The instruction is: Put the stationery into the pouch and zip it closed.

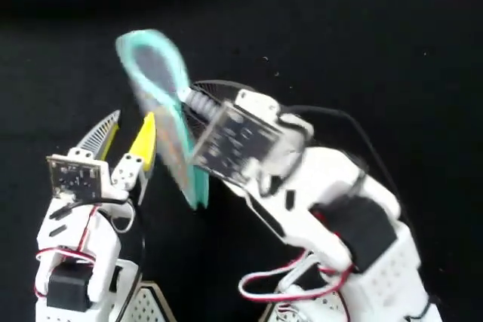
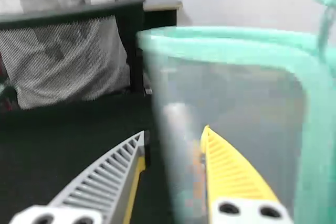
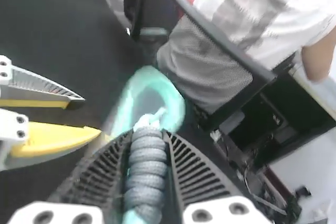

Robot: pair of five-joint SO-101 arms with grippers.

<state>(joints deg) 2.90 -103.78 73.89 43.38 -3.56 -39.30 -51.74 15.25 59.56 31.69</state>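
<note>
The right claw (image 3: 149,136) is clamping shut on a ribbed grey tab (image 3: 147,166). The pouch (image 3: 152,95) is hanging from that tab just beyond the fingertips, tilting on edge over the bench (image 1: 377,50). Whether its low corner is touching the bench cannot be told.

Just beside the pouch, the left claw (image 2: 173,132) is standing with its fingers apart, gripping nothing. The pouch's clear wall is lying close against the yellow finger (image 2: 231,177), and the grey finger (image 2: 105,177) is standing off on the far side from the pouch. Pale shapes (image 2: 178,129) are showing faintly through the wall, too blurred to name.

Judging by this, the packing is looking done and the zipping is looking like the step in hand. Next, the left claw is probably needing to pinch the pouch's rim and steady it while the right claw draws the tab along the zip.
</note>
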